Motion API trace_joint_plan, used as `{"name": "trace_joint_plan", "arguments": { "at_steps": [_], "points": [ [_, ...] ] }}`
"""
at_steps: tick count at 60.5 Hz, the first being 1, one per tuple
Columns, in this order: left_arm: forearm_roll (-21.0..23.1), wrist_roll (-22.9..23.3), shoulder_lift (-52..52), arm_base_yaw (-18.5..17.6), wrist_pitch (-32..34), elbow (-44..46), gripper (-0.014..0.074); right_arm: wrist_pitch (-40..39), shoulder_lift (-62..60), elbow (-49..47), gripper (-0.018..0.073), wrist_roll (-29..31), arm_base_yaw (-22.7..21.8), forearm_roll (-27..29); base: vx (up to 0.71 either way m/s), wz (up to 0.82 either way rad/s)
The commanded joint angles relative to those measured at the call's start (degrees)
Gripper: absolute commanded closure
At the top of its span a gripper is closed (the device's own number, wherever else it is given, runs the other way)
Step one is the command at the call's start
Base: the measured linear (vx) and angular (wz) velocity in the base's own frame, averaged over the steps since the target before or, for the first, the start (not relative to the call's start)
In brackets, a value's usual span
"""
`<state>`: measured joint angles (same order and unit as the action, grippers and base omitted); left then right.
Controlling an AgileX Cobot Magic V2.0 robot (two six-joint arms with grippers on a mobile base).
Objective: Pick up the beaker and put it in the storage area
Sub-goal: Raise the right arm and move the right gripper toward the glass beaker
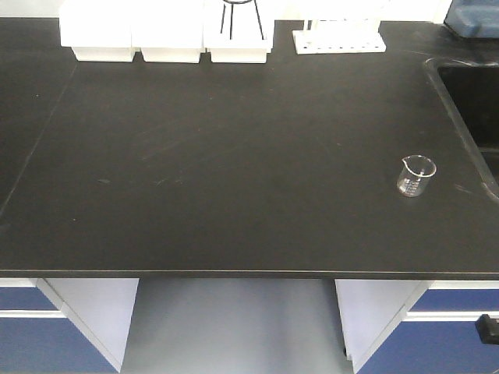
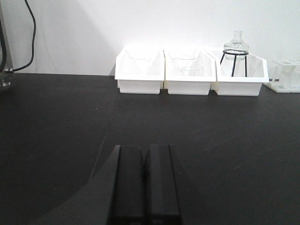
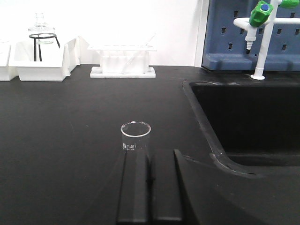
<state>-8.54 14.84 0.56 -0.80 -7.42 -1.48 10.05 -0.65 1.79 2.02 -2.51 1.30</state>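
Front high above; wrists low, sharing white bins (image 2: 189, 87)

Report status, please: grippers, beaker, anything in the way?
Left gripper shut, empty. Right gripper shut, empty, beaker directly ahead. It stands upright on benchtop near sink, untouched. Nothing between.

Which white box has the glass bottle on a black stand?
The right-hand white bin, beside the tube rack: a black wire stand holding a glass flask rises from it. The others have none.
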Motion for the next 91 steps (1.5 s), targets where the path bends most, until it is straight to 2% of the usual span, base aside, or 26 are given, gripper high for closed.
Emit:
{"name": "trace_joint_plan", "arguments": {
  "at_steps": [1,29,44,49,57,66,73,80,91],
  "points": [
    [0.32,0.33,1.04,-0.43,4.58,-1.25,0.0605,-4.65,-0.65,0.5,0.0564,0.34,-0.18,-0.42,0.0,0.0],
    [0.32,0.33,1.04,-0.43,4.58,-1.25,0.0605,-6.11,-0.65,0.5,0.0564,0.34,-0.18,-0.42,0.0,0.0],
    [0.32,0.33,1.04,-0.43,4.58,-1.25,0.0605,-18.61,-0.65,-1.04,0.0564,-0.43,-0.18,0.39,0.0,0.0],
    [0.32,0.33,1.04,-0.43,4.58,-1.25,0.0605,-17.18,-0.58,-5.87,0.0564,-0.98,-0.18,0.96,0.0,0.0],
    [0.32,0.33,1.04,-0.43,4.58,-1.25,0.0605,-9.27,3.94,-17.42,0.0564,-0.74,-0.18,0.38,0.0,0.0],
    [0.32,0.33,1.04,-0.43,4.58,-1.25,0.0605,-3.09,18.7,-30.95,0.0564,0.5,-0.18,-2.64,0.0,0.0],
    [0.32,0.33,1.04,-0.43,4.58,-1.25,0.0605,-3.16,28.82,-38.76,0.0564,0.36,-0.18,-2.59,0.0,0.0],
    [0.32,0.33,1.04,-0.43,4.58,-1.25,0.0605,-3.06,35.22,-42.91,0.0564,0.14,-0.18,-2.13,0.0,0.0],
    [0.32,0.33,1.04,-0.43,4.58,-1.25,0.0605,-4.11,38.88,-43.8,0.056,0.14,-0.18,0.26,0.0,0.0]
  ]
}}
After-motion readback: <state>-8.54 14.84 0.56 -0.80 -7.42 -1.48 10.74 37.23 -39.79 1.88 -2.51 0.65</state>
